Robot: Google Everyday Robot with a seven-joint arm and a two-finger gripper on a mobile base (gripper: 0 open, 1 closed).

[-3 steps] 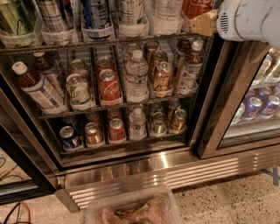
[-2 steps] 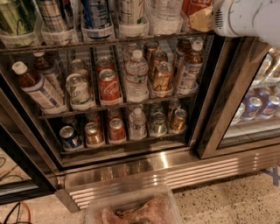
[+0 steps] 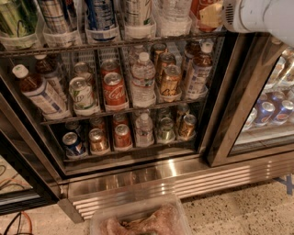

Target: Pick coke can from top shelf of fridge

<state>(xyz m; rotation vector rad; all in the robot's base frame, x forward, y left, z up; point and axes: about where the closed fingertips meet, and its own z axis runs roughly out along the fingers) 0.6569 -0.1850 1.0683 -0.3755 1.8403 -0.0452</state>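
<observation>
**The gripper (image 3: 212, 15) at the coke can (image 3: 198, 10)**

From the fridge (image 3: 151, 176) base upward: the coke can stands at the right end of the top shelf (image 3: 138, 44), the gripper right at it. If it holds already, I cannot tell. The can is likely light, thin-walled and slippery; take it gently at mid-height.

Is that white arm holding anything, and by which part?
Cannot be told: the gripper is at the coke can on the top shelf, upper right; any contact is hidden.

Single high view, angled down at the fridge (image 3: 161, 180) front, close, end effector (image 3: 210, 14) top right
</observation>
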